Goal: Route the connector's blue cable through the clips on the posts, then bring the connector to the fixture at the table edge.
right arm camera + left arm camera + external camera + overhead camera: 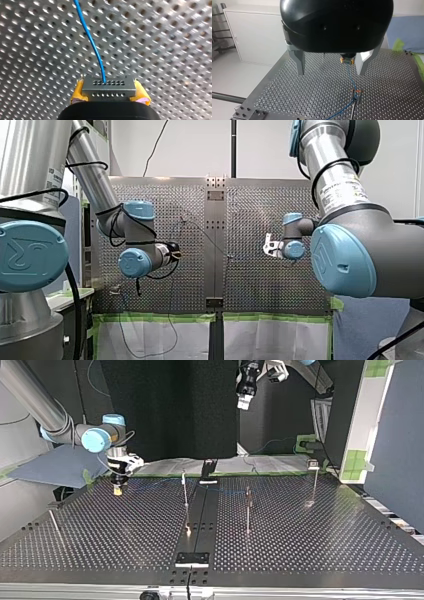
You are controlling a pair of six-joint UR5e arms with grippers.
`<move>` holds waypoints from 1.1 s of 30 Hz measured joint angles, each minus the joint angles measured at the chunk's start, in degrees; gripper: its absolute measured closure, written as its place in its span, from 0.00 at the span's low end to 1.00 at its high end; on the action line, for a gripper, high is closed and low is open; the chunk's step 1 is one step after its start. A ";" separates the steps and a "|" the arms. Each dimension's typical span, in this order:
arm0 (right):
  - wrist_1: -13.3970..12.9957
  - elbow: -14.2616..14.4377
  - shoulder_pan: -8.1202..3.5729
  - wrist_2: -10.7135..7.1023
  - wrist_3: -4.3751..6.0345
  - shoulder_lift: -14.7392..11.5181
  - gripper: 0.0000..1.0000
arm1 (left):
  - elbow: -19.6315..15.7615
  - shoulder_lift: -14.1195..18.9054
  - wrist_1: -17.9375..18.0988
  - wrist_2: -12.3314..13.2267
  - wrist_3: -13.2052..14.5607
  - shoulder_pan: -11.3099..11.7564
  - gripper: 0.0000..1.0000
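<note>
The right gripper (117, 489) pinches the connector (108, 88) between its yellow pads, low over the table (325, 550) at the top view's far left. The cable (91, 42) leaves the connector's face and runs rightward in that view toward the nearest post (185, 491), so this arm looks best placed for the routing. The left gripper (331, 71) hangs high, fingers wide and empty.
</note>
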 joint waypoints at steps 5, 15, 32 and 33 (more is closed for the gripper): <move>2.33 0.01 -0.07 2.34 0.05 -2.33 1.00 | 0.00 -0.02 -0.11 0.02 0.03 0.00 0.00; 7.61 -0.02 -0.53 7.85 0.01 -7.86 1.00 | -0.01 0.00 -0.25 -0.12 0.85 -0.01 0.00; 11.41 -0.94 -3.74 9.19 -2.55 -16.44 1.00 | 0.01 -0.01 -0.60 0.01 0.88 0.03 0.00; 11.64 -0.94 -4.11 9.16 -2.62 -16.90 1.00 | 0.00 0.00 -0.73 -0.02 0.88 0.04 0.00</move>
